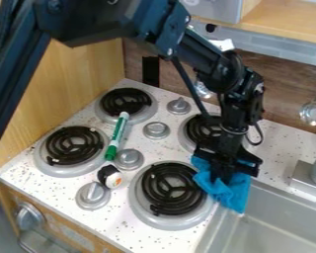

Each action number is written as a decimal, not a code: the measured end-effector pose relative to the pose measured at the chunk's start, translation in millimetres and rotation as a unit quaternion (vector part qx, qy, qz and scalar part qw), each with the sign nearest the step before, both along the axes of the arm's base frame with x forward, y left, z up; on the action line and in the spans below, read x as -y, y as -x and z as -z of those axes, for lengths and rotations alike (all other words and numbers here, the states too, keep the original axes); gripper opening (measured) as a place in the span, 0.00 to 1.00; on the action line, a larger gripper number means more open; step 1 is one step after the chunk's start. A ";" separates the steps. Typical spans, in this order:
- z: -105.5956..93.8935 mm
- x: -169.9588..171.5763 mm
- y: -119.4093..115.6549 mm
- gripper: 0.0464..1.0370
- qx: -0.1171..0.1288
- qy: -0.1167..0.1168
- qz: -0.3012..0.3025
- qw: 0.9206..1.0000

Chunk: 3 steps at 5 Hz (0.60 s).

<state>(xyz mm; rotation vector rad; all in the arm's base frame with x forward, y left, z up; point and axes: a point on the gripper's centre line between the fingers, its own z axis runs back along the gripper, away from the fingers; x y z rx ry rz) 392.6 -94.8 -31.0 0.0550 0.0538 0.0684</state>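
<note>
In the centre right of the frame, a crumpled blue cloth [236,191] is being touched by the black pincer [221,179], which is being held low over it; whether the cloth is being gripped cannot be told. The cloth is being supported partly by the speckled white worktop [58,184], beside the lower-middle burner [174,189], and its lower end is being draped over the rim of the metal sink [278,217] at lower right. Left of centre, a green-and-white marker [118,134] is being held up by the stove top, with a small black-and-white object [110,176] being seen just below it, near two round knobs [129,159].
</note>
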 end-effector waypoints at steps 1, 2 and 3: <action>-0.8 -30.7 -6.2 0.05 0.000 -0.009 -0.032 0.999; -2.5 -51.4 -10.7 0.05 0.000 -0.013 -0.055 0.998; -9.3 -77.0 -17.7 0.05 0.005 -0.014 -0.086 0.996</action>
